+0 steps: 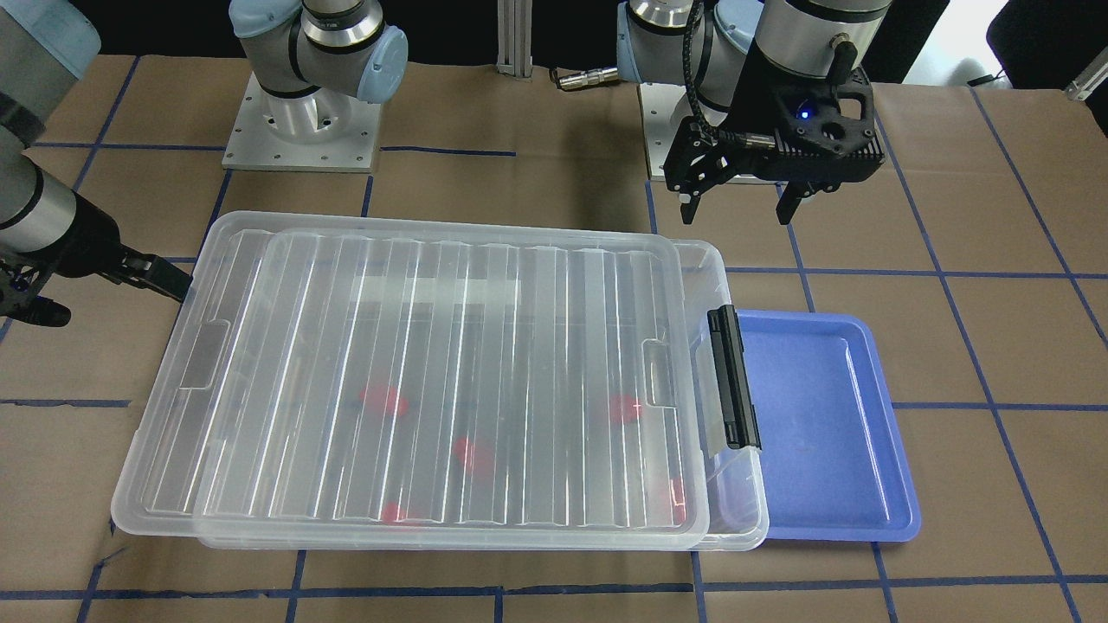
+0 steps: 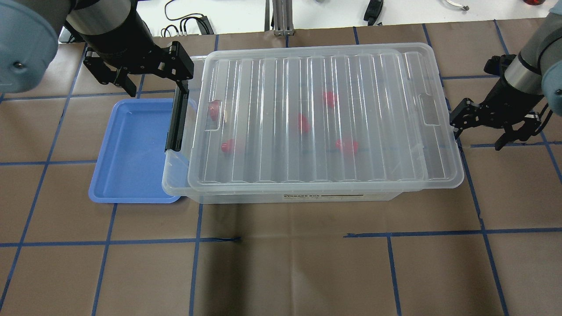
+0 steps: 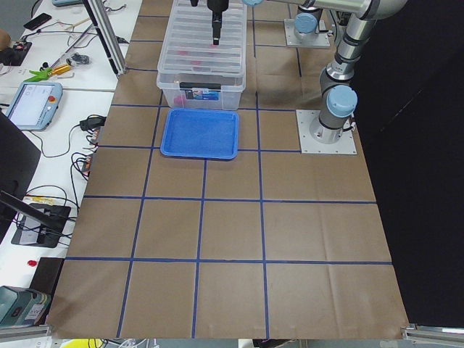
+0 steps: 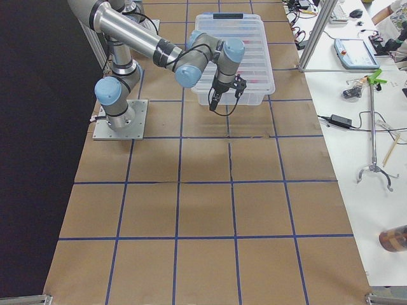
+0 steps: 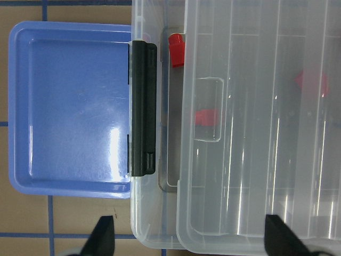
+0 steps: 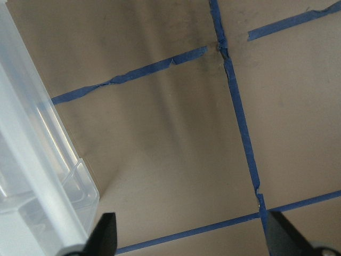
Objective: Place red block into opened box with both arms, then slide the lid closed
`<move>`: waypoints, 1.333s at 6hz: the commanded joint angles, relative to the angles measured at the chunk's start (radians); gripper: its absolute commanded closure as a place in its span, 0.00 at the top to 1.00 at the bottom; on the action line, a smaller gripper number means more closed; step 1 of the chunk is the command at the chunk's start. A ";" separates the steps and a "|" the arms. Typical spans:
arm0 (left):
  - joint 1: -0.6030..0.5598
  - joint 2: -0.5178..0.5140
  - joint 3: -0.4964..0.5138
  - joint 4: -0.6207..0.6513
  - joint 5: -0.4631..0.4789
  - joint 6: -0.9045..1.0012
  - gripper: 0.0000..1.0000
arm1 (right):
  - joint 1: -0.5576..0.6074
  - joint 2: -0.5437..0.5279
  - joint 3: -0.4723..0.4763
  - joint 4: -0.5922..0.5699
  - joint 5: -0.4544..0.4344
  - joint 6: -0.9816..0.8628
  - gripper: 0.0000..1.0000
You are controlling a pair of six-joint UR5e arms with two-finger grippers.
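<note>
Fingers spread and holding nothing on the left gripper [image 1: 740,203], which in the front-facing view hangs above the surface [image 1: 952,346] behind the latch end of the box [image 1: 736,529]. The right gripper [image 1: 95,292] sits low, just beside the opposite short end. The lid [image 1: 450,346] covers most of the box but leaves a strip bare beside the black latch bar [image 1: 731,381]. It seems to overhang the rim at the right arm's end, so I judge the closing slide unfinished. Five red blurs show through the ridged plastic, and I take each for a red block [image 1: 383,400] lying inside. The blue tray [image 1: 822,415] just beside the latch end holds none that I can see. From overhead, the right fingers are released too and aimed at the lid's overhanging end, well placed, I think, to push it toward the latch. I cannot tell whether a tip touches it. In the two side views everything sits too small to add much, though the near arm in the right-hand one hangs by the box's end. My left wrist camera looks straight down on the uncovered strip, with one block plain beside the latch and others dimmed under the lid. The right wrist camera shows both tips wide apart over bare surface, the box corner at the left edge.
</note>
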 commanded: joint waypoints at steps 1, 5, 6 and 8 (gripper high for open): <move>0.000 0.000 -0.002 0.000 0.000 0.000 0.98 | 0.053 0.001 0.000 -0.001 0.001 0.062 1.00; 0.000 0.000 0.000 0.000 0.000 0.000 0.98 | 0.069 0.000 -0.014 -0.002 0.000 0.065 1.00; 0.000 0.000 0.000 0.000 0.000 0.000 0.98 | 0.073 -0.008 -0.053 0.001 -0.003 0.064 1.00; 0.000 0.000 -0.002 0.000 0.000 0.000 0.98 | 0.150 -0.025 -0.246 0.123 -0.020 0.067 1.00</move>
